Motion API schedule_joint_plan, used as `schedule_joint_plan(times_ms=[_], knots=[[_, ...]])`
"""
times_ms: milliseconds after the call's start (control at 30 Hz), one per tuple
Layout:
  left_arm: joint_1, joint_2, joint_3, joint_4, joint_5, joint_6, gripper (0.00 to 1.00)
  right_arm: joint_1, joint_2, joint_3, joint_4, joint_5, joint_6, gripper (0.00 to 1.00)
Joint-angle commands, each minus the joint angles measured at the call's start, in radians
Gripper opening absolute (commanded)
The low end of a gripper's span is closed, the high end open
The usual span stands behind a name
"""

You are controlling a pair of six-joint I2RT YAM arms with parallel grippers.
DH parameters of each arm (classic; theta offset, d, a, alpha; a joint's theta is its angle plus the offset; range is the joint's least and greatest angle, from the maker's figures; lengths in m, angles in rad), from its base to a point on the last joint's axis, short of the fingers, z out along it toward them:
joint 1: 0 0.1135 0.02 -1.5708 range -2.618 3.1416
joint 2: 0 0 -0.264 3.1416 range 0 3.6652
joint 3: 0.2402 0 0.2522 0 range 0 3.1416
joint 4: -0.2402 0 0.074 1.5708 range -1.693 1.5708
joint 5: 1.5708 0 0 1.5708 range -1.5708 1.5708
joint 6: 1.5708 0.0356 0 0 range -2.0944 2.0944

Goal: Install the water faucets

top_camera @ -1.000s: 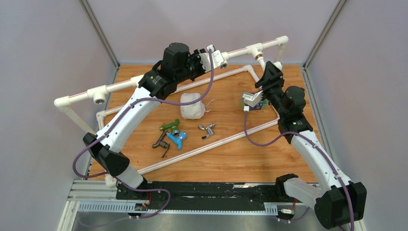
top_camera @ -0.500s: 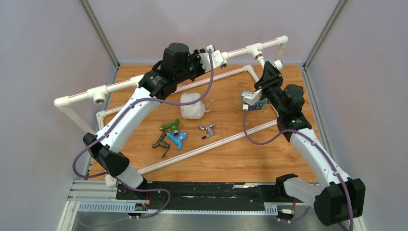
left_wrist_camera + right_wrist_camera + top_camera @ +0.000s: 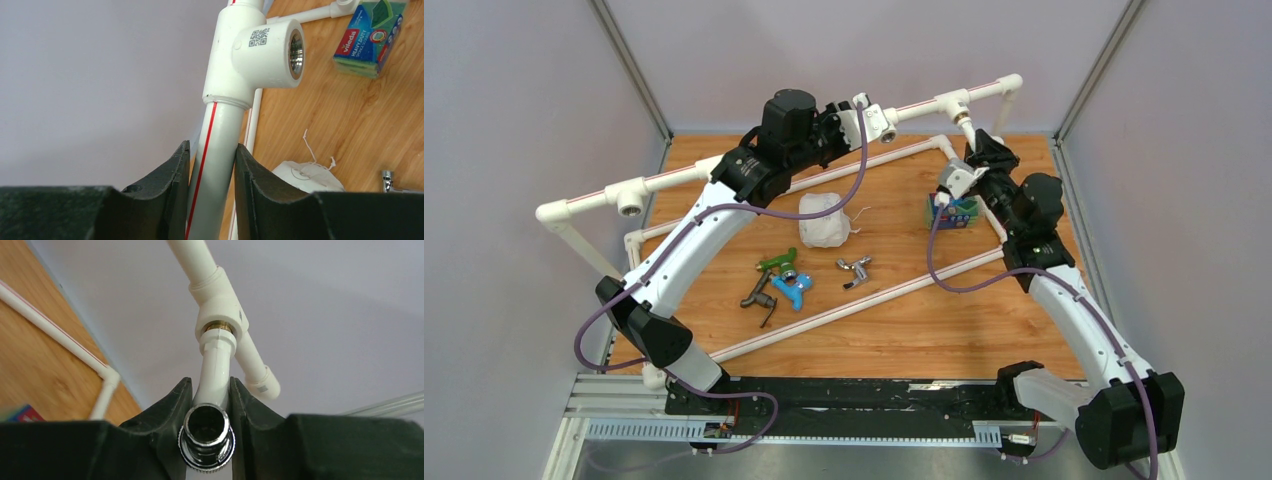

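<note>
My left gripper [image 3: 856, 120] [image 3: 211, 147] is shut on the raised white pipe [image 3: 212, 165], just below a tee fitting [image 3: 260, 50] with an empty threaded socket. My right gripper [image 3: 980, 157] [image 3: 210, 382] is shut on the white faucet [image 3: 216, 362], whose brass thread sits in the far tee [image 3: 220, 310] [image 3: 962, 104]; its chrome spout end [image 3: 206, 432] faces the camera. On the board lie the green faucet [image 3: 776, 262], blue faucet [image 3: 794, 288], dark grey faucet [image 3: 759, 296] and chrome faucet [image 3: 854, 270].
A white pipe frame [image 3: 674, 178] runs over the wooden board, with another open tee [image 3: 631, 200] at the left. A white cloth bundle [image 3: 824, 220] lies mid-board. A sponge pack [image 3: 954, 212] [image 3: 370, 40] lies by the right arm. Grey walls enclose the board.
My right gripper has rolled at the wrist with the white faucet in it and moved slightly toward the far tee. The left arm and the loose faucets have not moved.
</note>
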Motion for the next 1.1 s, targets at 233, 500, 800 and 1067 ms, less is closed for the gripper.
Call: schedule_joint_plan(times_ms=[233,500,800,1067], knots=[[-0.018,-0.065,-0.060,-0.137,0.043,-0.145,0.00,0.007,0.042,-0.115,0.568,-0.001,1.410,0.00],[-0.018,-0.070,-0.067,-0.120,0.045,-0.157,0.00,0.015,0.062,-0.204,0.653,0.304,2.233,0.00],[-0.018,-0.067,-0.068,-0.104,0.027,-0.171,0.00,0.039,0.016,-0.170,0.358,0.478,2.749,0.18],[-0.008,-0.049,-0.037,-0.093,-0.099,-0.219,0.00,0.038,-0.120,-0.237,0.398,0.539,2.525,1.00]])
